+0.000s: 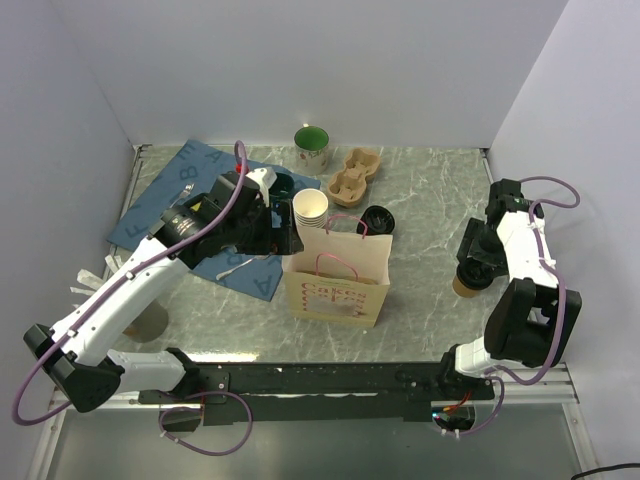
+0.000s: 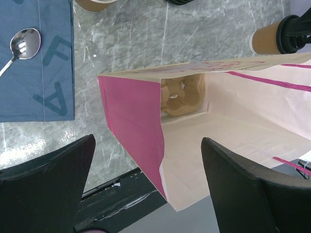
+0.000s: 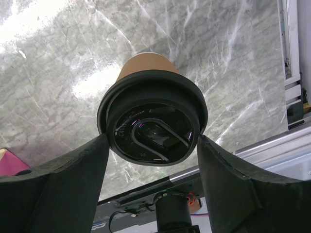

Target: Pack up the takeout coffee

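Your right gripper [image 3: 153, 139] straddles the takeout coffee [image 3: 150, 90], pads at the lid rim; can't tell if it's clamped. The cup stands upright on the table, right of the paper bag [image 1: 335, 285], not touching it. Your left gripper [image 2: 148, 145] gapes wide over the bag mouth. A pulp carrier [image 2: 181, 94] lies inside. The cup stack [image 1: 311, 208] and lid stack [image 1: 377, 218] crowd the bag's far side.

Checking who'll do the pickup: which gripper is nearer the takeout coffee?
Right. The right gripper straddles the takeout coffee, a finger either side of its lid; the left gripper hangs open over the paper bag, well away.
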Action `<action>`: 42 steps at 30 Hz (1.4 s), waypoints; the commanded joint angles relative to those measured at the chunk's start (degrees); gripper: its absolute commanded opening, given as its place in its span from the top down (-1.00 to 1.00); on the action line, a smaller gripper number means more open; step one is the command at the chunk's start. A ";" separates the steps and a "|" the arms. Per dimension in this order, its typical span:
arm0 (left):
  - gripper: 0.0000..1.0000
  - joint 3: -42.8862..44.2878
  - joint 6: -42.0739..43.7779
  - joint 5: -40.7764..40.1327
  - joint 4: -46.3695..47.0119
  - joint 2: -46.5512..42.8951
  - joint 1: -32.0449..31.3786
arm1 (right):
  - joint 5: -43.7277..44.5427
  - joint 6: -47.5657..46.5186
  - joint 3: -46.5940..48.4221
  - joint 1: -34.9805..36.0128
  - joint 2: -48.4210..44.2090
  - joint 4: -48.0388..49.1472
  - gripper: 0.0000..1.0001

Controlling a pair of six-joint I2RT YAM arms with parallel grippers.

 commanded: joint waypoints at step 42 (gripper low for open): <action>-0.39 7.41 3.86 -1.18 -1.63 6.71 0.19 | -11.26 5.48 44.72 34.74 -18.51 -30.84 -0.06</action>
